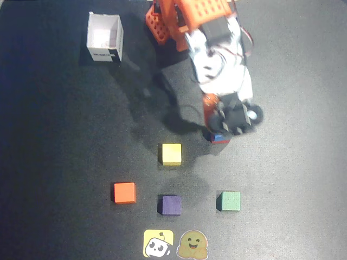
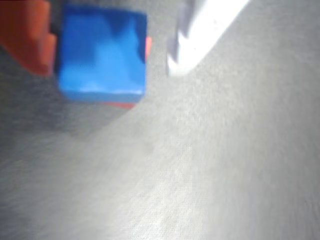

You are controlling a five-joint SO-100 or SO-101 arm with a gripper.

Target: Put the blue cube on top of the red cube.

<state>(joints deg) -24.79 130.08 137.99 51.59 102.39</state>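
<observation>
The blue cube (image 2: 102, 52) sits on top of the red cube (image 2: 121, 105), which shows only as thin coral slivers at the blue cube's right and lower edges. In the overhead view the blue cube (image 1: 217, 137) and a strip of the red cube (image 1: 222, 142) peek out under my gripper (image 1: 219, 131), right of the yellow cube. In the wrist view my gripper (image 2: 107, 67) is open around the blue cube. The orange finger (image 2: 27, 35) is close on its left. The white finger (image 2: 200, 30) stands clear of it on the right.
On the dark mat lie a yellow cube (image 1: 171, 153), an orange-red cube (image 1: 124, 192), a dark purple cube (image 1: 170, 205) and a green cube (image 1: 229, 201). A white open box (image 1: 105, 38) stands at the back left. Two stickers (image 1: 174, 244) lie at the front edge.
</observation>
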